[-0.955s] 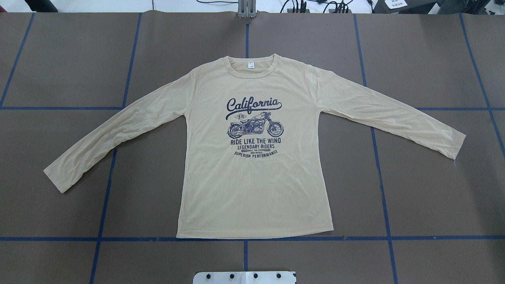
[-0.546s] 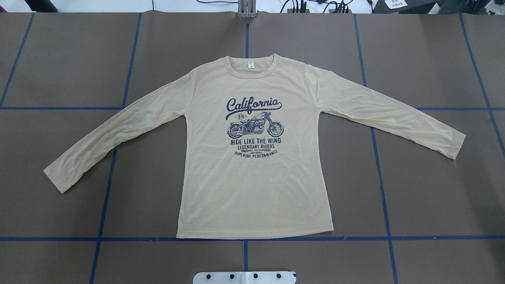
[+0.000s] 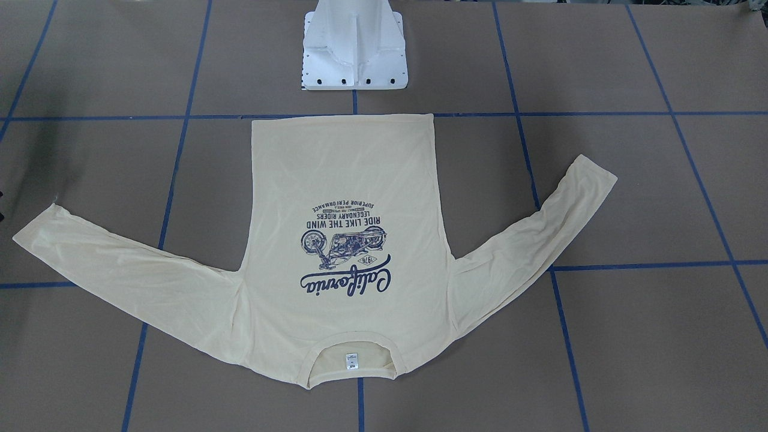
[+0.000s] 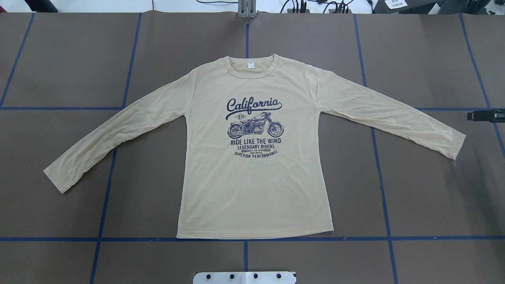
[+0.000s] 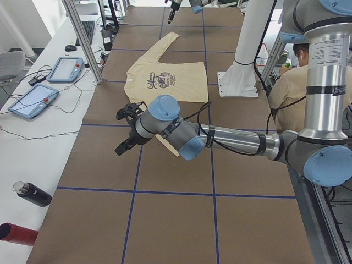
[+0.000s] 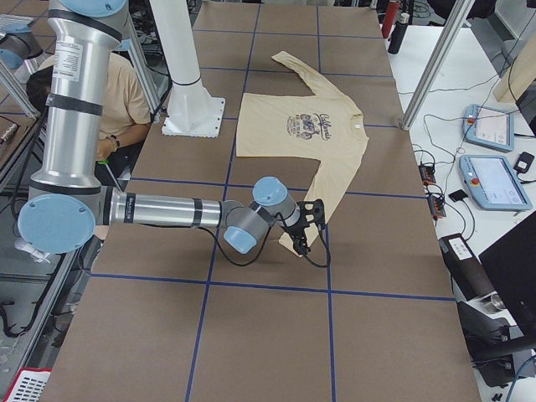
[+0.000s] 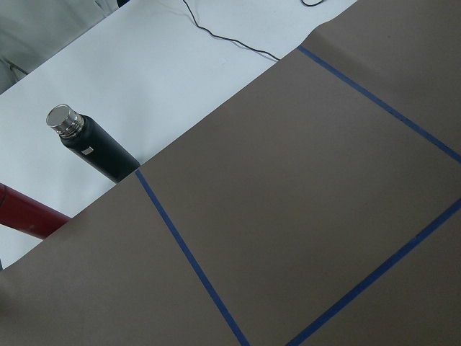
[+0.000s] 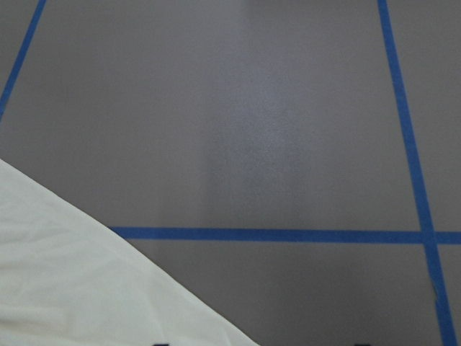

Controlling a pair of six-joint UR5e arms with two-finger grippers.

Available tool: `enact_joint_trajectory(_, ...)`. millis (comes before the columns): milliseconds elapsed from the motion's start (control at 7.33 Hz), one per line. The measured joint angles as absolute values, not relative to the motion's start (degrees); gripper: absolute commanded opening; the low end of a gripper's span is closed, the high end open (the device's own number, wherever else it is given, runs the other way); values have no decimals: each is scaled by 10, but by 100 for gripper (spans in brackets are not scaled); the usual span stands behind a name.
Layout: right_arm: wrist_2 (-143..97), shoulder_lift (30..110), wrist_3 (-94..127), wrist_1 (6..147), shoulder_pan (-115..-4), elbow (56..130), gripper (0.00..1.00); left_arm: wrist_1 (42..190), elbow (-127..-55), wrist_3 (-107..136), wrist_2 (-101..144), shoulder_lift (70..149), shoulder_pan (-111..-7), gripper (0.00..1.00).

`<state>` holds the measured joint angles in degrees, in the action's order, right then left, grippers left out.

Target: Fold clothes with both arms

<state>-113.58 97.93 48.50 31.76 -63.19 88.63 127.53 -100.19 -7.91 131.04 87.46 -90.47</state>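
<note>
T-shirt spot: The pale yellow T-shirt [image 4: 252, 189] lay flat in the middle of the brown worktop [image 4: 434, 197]. Its dark print [image 4: 254, 126] faced up.

Which way it pointed: Its long way ran from the robot's side to the far side. The collar [image 4: 252, 73] pointed away from the robot. The hem [image 4: 254, 234] was on the robot's side, near the white base [image 3: 354, 54], and it lay right along a blue tape line [image 4: 434, 238].

Sleeves: The left sleeve [image 4: 118, 138] and the right sleeve [image 4: 386, 114] were spread out wide, one to each side. Both slanted back toward the robot.

What changed: Half a second before, no gripper showed in the overhead view. Now the black tip of the right gripper [image 4: 475, 115] had come in at that view's right edge. The T-shirt had not moved.

Right gripper and T-shirt: The gripper hung near the cuff of the right sleeve, a bit past it on the far side, and did not touch it. Its wrist camera saw a bit of the pale cloth in the lower left corner. Its fingers were apart.

Left gripper and T-shirt: The left gripper [image 5: 124, 144] showed only in the side view. It hung over bare worktop, out past the cuff of the left sleeve and away from the cloth. Its fingers were apart.

Nearby: A black bottle [image 7: 90, 144] and a red bottle [image 7: 25, 220] stood on the white table past the worktop's end.
</note>
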Motion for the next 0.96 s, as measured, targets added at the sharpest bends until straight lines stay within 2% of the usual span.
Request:
enact_joint_trajectory(136,-1104,967,503,293,-606,861,66,1275,-1002,-79,1310,875,-905,100)
enact_joint_trajectory(955,-1058,993,523,252,-550,842,60,1275,-999,-79,1310,875,-904,100)
